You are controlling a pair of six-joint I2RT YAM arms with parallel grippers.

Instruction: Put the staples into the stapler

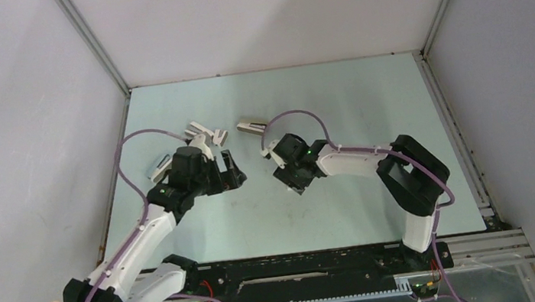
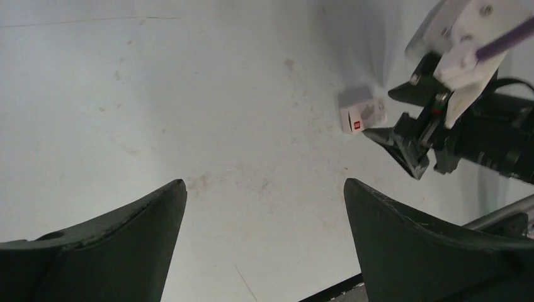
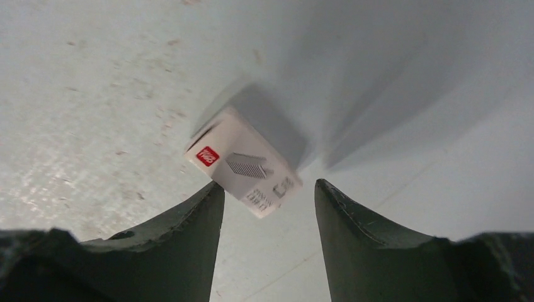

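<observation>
- A small white box of staples (image 3: 242,167), red logo on its face, sits tilted on the pale green table (image 1: 367,108) between the dark fingers of the right gripper (image 3: 267,184).
- The right gripper's jaws stand apart, wider than the box. The box lies against or just beside the finger on the left of the wrist view, with clear space to the other finger, so it is not clamped.
- From the left wrist, the same box shows on the tabletop just beside the right gripper's fingertips, casting a soft shadow.
- The left gripper (image 2: 264,182) hangs spread wide over bare tabletop, nothing between its fingers.
- Overhead, the slim pale stapler (image 1: 252,126) lies flat on the table just beyond the right gripper, toward the far wall.
- Two stubby wedge-shaped staplers (image 1: 199,131) lie close together to its left, near the left gripper.
- A grey-and-white piece (image 1: 161,166) shows partly from under the left arm; what it is cannot be told.
</observation>
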